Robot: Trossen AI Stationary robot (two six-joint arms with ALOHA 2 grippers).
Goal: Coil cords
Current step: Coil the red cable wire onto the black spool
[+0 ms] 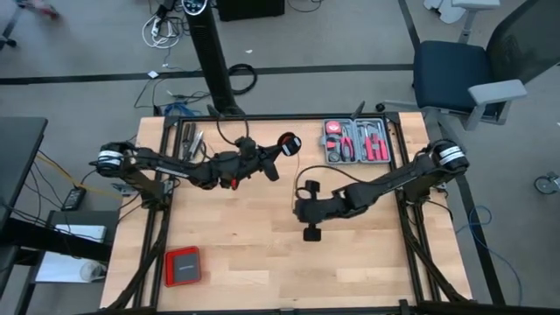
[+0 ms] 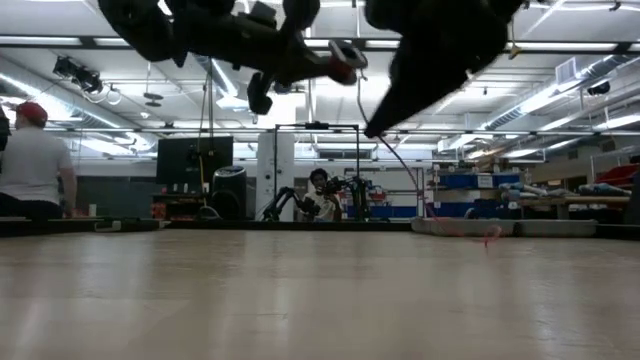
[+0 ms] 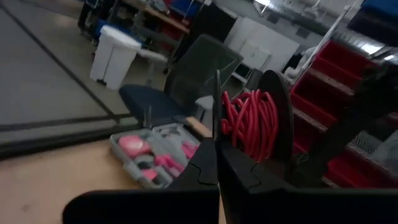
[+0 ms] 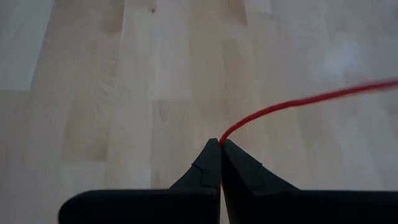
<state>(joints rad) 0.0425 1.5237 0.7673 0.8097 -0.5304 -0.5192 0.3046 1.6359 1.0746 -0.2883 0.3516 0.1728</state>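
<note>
Here, right gripper (image 4: pixel 220 142) pinching red cord (image 4: pixel 292 104); left gripper (image 3: pixel 216 144) gripping spool (image 3: pixel 252 121)

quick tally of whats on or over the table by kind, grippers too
grippers: 2, left gripper shut on the spool, right gripper shut on the red cord
spools wound with red cord: 1
grey tool trays: 1
flat red boxes: 1
loose hand tools: a few
total: more than 5

A grey plastic tool tray (image 1: pixel 355 142) with pink-handled tools sits at the light wooden table's (image 1: pixel 262 254) one o'clock edge. A flat red square box (image 1: pixel 183 266) lies at seven o'clock. A dark blue office chair (image 1: pixel 455 74) stands beyond, at two o'clock.
</note>
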